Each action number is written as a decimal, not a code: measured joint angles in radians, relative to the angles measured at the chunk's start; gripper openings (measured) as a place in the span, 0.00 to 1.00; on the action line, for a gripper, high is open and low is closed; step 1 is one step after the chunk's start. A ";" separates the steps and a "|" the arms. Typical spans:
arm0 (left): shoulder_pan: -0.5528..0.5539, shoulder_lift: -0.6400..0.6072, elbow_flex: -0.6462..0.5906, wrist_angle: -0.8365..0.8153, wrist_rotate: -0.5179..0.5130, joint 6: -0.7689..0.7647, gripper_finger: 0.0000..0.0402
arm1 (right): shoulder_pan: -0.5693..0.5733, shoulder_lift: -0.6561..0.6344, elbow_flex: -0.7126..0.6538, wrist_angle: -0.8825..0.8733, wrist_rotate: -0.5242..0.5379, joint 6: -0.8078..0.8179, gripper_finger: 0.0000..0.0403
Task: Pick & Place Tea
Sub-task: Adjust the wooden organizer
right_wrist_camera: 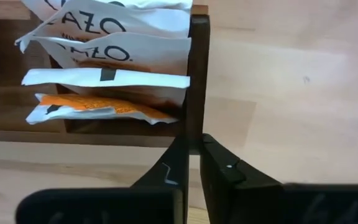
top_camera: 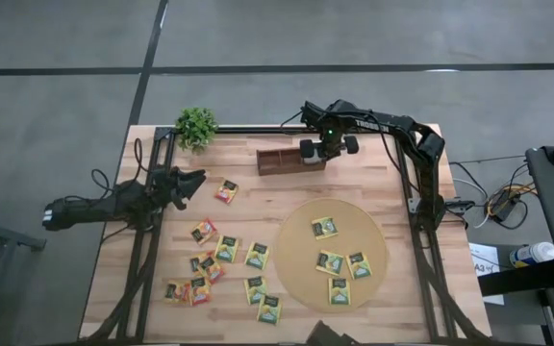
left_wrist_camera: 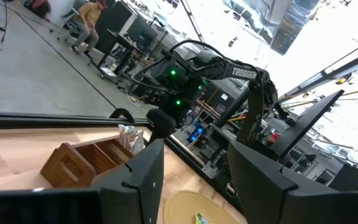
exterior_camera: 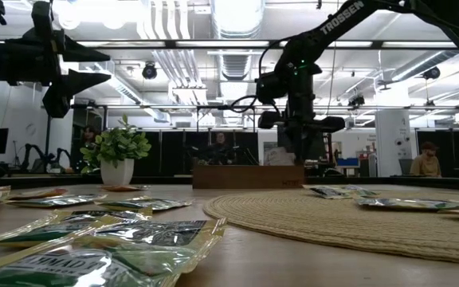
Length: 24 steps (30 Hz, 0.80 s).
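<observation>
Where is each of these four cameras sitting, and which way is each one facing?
High: overhead, straight down on both arms, round mat, tray.
Low: table height, looking level across sachets at tray, right arm above.
Left wrist: on the left arm, past its open jaws toward the right arm and tray.
Right wrist: above the tray, shut jaws, white sachets in the slot.
Shared: all four show the tray.

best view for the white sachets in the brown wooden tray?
Right wrist view: white paper sachets fill it, stacked in the brown wooden tray's end slot. Left wrist shows them small; high view hides them under the right gripper; low view unclear.
</observation>
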 joint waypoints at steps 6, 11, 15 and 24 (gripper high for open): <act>0.000 0.000 0.000 0.000 0.000 0.000 0.43 | 0.004 0.000 0.000 -0.042 -0.006 0.002 0.04; 0.000 0.000 0.000 0.000 0.000 0.000 0.43 | 0.023 0.000 0.000 -0.041 -0.029 0.034 0.04; 0.000 0.000 0.000 0.000 -0.015 0.000 0.43 | 0.036 0.000 0.000 -0.040 -0.031 0.066 0.03; -0.001 0.000 0.000 0.007 -0.018 -0.013 0.43 | 0.057 -0.010 0.000 0.025 0.074 0.255 0.03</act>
